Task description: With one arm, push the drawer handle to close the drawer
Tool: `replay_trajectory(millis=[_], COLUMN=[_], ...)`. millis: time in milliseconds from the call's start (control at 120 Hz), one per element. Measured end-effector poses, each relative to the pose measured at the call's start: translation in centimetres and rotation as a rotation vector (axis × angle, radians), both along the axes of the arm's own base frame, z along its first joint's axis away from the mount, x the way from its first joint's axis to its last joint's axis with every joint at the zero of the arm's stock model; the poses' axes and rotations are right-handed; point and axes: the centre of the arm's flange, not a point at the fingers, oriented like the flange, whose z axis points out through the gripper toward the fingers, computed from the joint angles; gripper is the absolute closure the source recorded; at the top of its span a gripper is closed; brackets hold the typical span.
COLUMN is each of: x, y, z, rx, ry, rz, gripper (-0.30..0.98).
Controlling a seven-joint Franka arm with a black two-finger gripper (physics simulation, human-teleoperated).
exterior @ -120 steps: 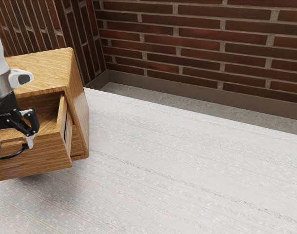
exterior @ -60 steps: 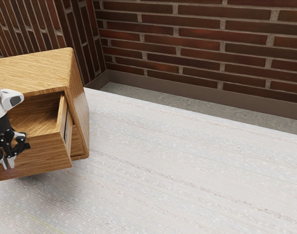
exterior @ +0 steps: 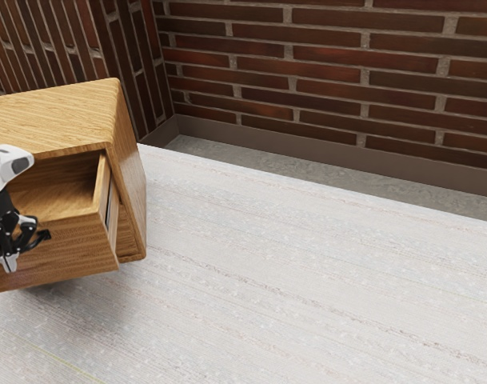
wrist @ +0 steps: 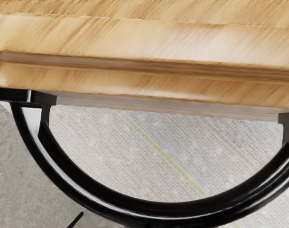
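You're holding the end effector at the drawer front, its fingers pressing together, right by the black curved handle. The drawer is jutting open from the wooden cabinet, its handle arching outward from the front, near your hand

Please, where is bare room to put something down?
The table is free from the cabinet to the exterior view's right, up to its edge before the brick wall. It is crowded at the open drawer, where the gripper is.
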Motion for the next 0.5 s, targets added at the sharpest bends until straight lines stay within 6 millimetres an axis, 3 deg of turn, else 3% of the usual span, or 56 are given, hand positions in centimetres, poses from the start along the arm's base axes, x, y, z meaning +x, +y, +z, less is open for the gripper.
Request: replay_trajectory(millis=[500], x=[0.4], y=[1.6], z=[0.6], rx=[-0.002], ry=[-0.022], rz=[-0.037], gripper=[0.79])
